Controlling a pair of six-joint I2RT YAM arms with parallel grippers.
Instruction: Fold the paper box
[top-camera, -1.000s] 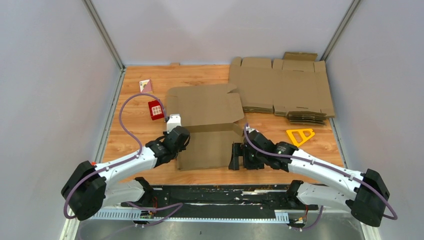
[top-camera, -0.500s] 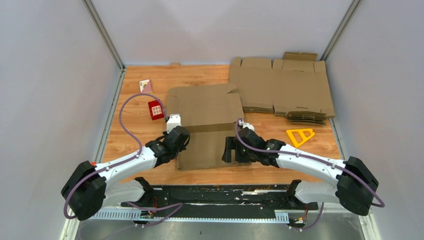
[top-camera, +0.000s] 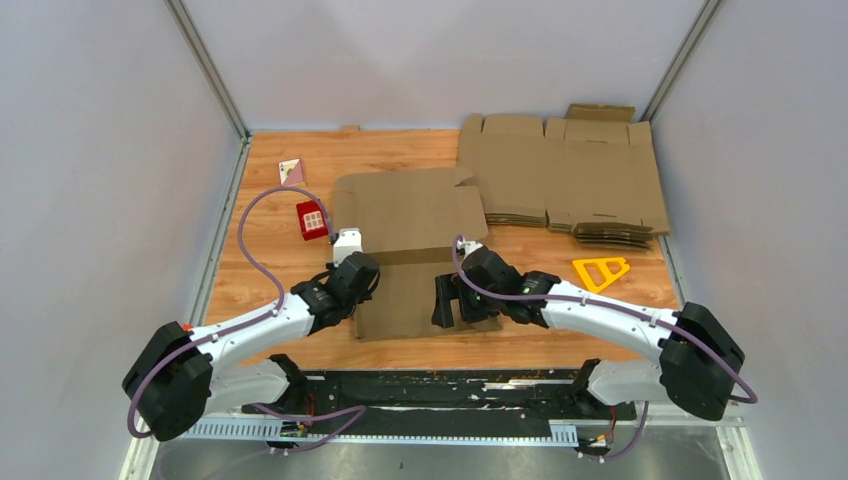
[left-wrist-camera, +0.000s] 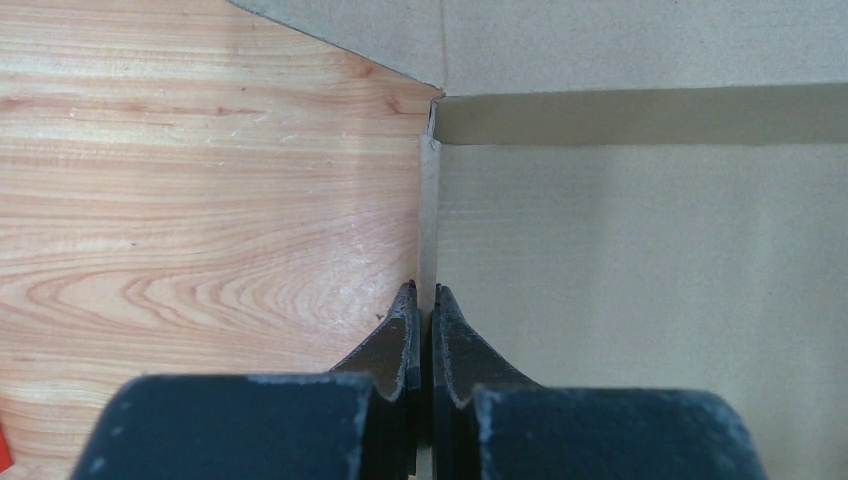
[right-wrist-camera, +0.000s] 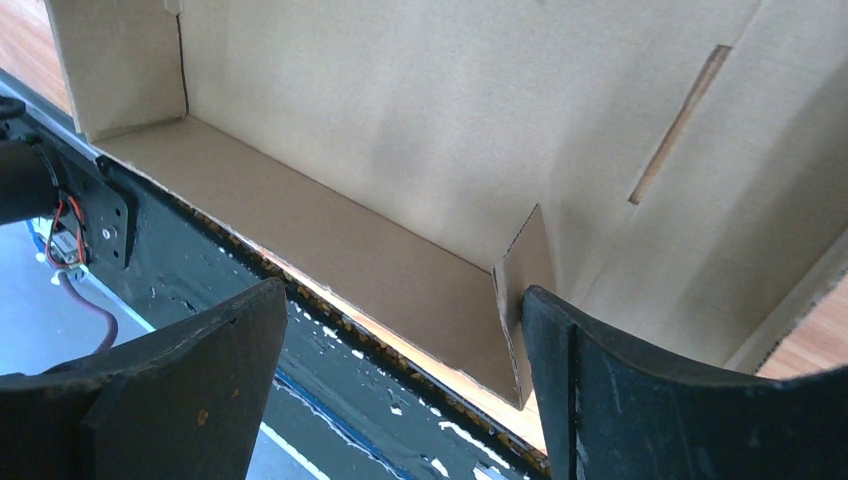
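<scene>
The paper box (top-camera: 410, 215) is a brown die-cut sheet lying mid-table, its near half partly raised into low walls. My left gripper (top-camera: 357, 287) is shut on the thin upright left side wall (left-wrist-camera: 428, 200), which runs straight out from between its fingertips (left-wrist-camera: 424, 296). My right gripper (top-camera: 448, 301) is open at the box's near right part. In the right wrist view the jaws (right-wrist-camera: 405, 292) stand wide apart, and the right finger (right-wrist-camera: 640, 390) touches a small upright tab (right-wrist-camera: 522, 270) beside the low front wall (right-wrist-camera: 330, 240).
A pile of flat cardboard sheets (top-camera: 560, 170) fills the back right. A small red box (top-camera: 312, 220) sits just left of the paper box, a small card (top-camera: 291, 171) behind it. A yellow triangular tool (top-camera: 600, 270) lies to the right. The black base rail (top-camera: 440, 385) runs along the near edge.
My right gripper has slid leftward over the box's near right side, staying open, and the right flap has gone in with it. The left gripper has kept its hold and place.
</scene>
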